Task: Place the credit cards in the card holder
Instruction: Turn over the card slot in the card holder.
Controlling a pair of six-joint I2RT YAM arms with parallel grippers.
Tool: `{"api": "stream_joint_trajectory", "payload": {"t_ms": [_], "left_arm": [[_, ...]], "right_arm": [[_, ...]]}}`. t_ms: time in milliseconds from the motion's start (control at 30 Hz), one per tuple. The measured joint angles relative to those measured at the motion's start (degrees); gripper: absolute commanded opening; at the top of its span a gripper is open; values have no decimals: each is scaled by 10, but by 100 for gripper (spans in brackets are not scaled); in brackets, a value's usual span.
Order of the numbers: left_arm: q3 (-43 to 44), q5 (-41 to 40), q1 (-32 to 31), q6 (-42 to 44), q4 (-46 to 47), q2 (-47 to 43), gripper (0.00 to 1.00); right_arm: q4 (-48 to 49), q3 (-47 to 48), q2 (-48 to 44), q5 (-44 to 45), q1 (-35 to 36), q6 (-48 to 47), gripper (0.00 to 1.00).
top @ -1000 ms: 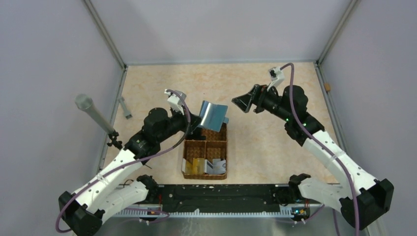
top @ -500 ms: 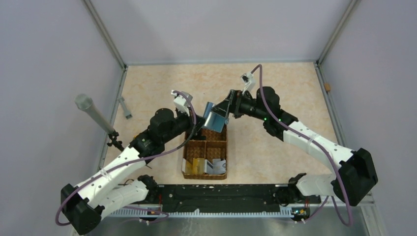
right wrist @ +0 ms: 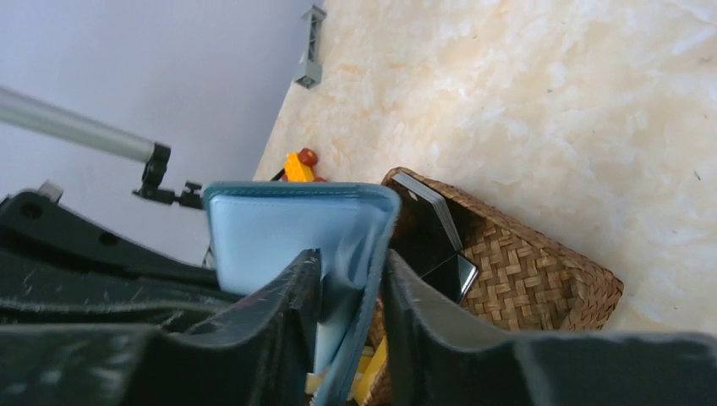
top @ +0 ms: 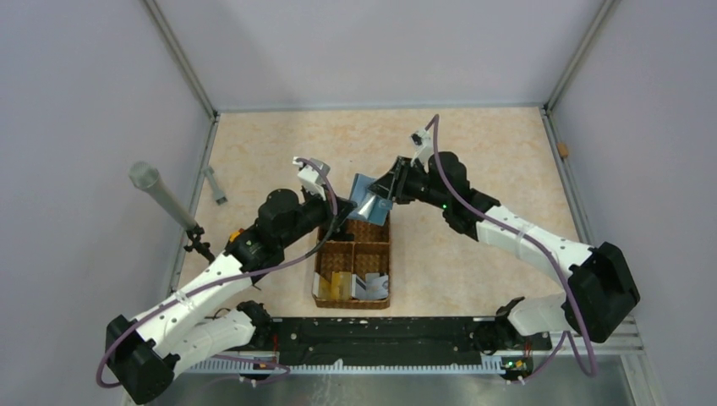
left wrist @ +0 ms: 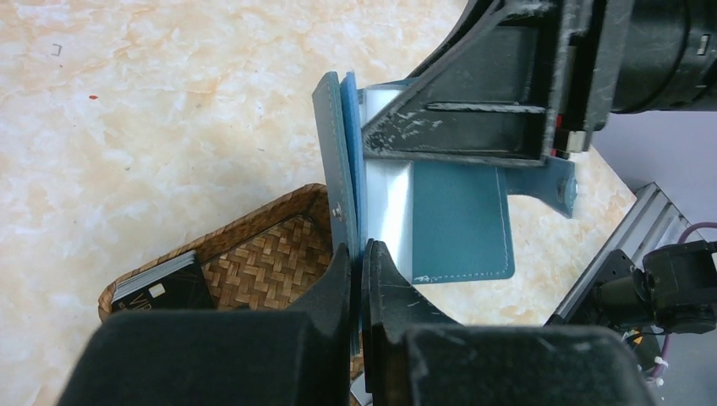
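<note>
Fingers of my left gripper (left wrist: 362, 254) are pinched tight on the card holder's (left wrist: 457, 220) lower edge, holding it up open over the basket's far end, mid-frame. My right gripper (right wrist: 351, 279) straddles a light-blue flap, pads close against it, though I can't tell if the clamp is firm. Nothing's loaded yet, I'd say: the credit cards (top: 340, 283), gold and white-grey, lie in the wicker basket's (top: 316, 272) near compartments. Beyond are the beige marbled table (top: 473, 152) and plain grey walls (top: 372, 51).

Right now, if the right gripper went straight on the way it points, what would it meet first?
The card holder: its flap sits inside the right gripper. Behind it, probably the left gripper, though depth is unclear.
</note>
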Motion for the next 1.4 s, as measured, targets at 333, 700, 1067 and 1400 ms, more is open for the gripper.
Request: {"api": "stream_joint_trajectory", "payload": {"t_ms": [333,700,1067,1400], "left_arm": [[-25,4,7,-51,11,-30,32],[-30,65,35,-114,60,-37,9],[-30,43,45,-104,14,-57,0],[30,-19,49,-92,-89,6,0]], "right_arm": [[62,-42,2,-24,-4,2,0],[100,-64,-78,-142,-16,-26,0],[-60,-43,-136,-20,-21,-130,67],[-76,-17,-180,54,13,-137,46]]}}
